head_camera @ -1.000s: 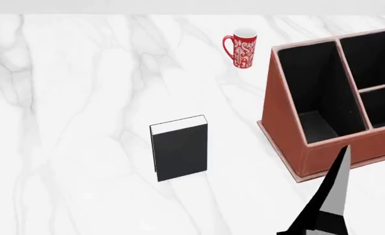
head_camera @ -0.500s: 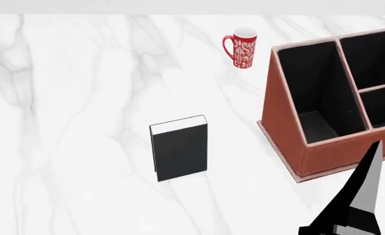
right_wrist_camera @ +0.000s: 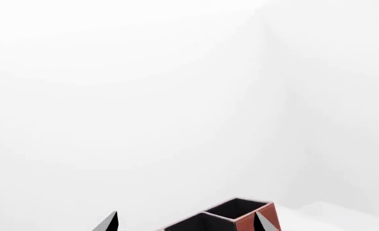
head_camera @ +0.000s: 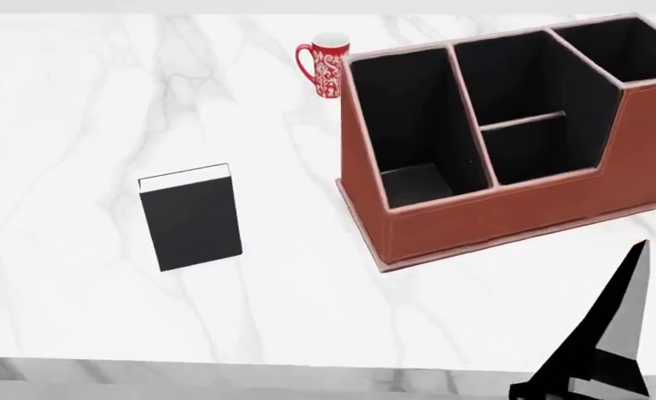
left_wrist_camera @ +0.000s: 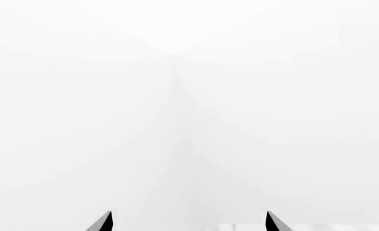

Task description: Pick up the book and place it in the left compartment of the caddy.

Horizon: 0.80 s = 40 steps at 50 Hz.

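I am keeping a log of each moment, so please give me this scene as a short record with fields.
book: thick black hardcover book with white page edges, standing on the white marble table, untouched
caddy: reddish-brown box caddy, black lining, four sections, all empty
left compartment: long section, nearest the book
mug: red patterned mug, behind the caddy's left corner
right gripper: jaws apart, holding nothing
left gripper: jaws apart, facing blank white

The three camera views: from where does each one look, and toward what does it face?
Head view: on the head, looking down at the table, book, caddy; right gripper shows.
Left wrist view: faces blank white; fingertips show.
Right wrist view: faces white background; fingertips show.
Shared: the caddy, in head and right wrist views.
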### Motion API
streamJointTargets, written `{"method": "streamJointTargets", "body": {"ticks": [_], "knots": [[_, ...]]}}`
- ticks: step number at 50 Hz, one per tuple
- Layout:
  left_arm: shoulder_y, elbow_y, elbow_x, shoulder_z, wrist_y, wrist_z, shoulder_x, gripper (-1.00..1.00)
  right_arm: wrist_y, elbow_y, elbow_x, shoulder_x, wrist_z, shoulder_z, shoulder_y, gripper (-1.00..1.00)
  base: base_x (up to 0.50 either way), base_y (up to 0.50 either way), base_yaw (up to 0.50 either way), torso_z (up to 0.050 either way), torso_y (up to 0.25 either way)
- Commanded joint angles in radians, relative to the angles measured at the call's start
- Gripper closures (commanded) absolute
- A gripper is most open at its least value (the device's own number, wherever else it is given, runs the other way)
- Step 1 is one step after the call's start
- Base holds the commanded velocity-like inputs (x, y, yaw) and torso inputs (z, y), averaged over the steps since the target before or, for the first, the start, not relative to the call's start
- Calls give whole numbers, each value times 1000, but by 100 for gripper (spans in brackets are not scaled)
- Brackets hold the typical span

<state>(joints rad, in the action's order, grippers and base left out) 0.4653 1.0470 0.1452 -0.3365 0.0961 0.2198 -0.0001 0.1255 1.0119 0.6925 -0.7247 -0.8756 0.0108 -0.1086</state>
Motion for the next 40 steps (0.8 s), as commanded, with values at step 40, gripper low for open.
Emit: {"method": "streamJointTargets", "body": {"ticks": [40], "knots": [[-15, 0, 12, 10, 14, -13, 0, -100, -60, 20, -71, -71, -14, -133, 18, -100, 350, 0, 0, 0, 0]]}}
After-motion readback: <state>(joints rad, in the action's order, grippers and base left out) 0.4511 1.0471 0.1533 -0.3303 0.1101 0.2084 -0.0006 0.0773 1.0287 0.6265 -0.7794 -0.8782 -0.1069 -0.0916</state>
